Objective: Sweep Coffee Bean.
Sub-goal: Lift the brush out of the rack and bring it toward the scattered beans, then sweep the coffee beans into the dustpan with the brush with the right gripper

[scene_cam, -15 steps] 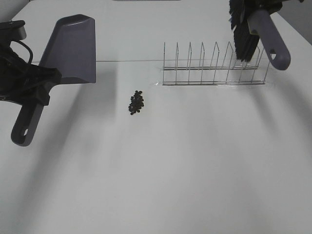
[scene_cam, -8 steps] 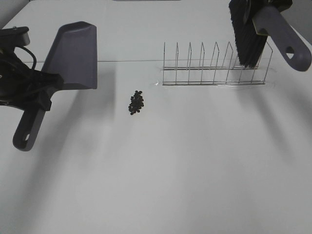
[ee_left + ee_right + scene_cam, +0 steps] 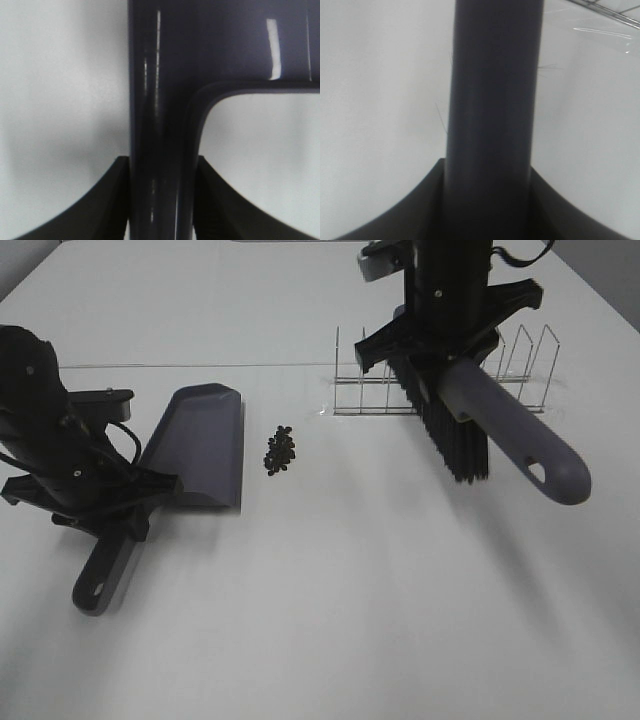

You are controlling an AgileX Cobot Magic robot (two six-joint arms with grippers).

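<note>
Down at the left claw (image 3: 160, 200), both fingers press against the sides of the dustpan (image 3: 195, 445) handle, so it is closed on that handle. The grip sits where the handle meets the pan, and the rest of the handle sticks out behind the claw. The pan lies low and nearly flat, well to the left of the wire rack (image 3: 350, 386) and nearer the front. I cannot tell whether its lip touches the counter (image 3: 350, 640).

The right claw (image 3: 487, 200) is likewise clamped on the brush (image 3: 510, 435), its fingers hugging the thick grey handle. That arm stands over the middle of the rack and hides part of it. The black bristles (image 3: 455, 445) hang just in front of the rack. The handle slants away from the rack toward the front right, ending in a hanging hole.

The coffee beans (image 3: 280, 449) lie in one small, tight heap on the counter, just off the rack's left end and slightly forward of it. They sit between the rack and the dustpan's lip, near the lip but apart from it, and well apart from the bristles.
</note>
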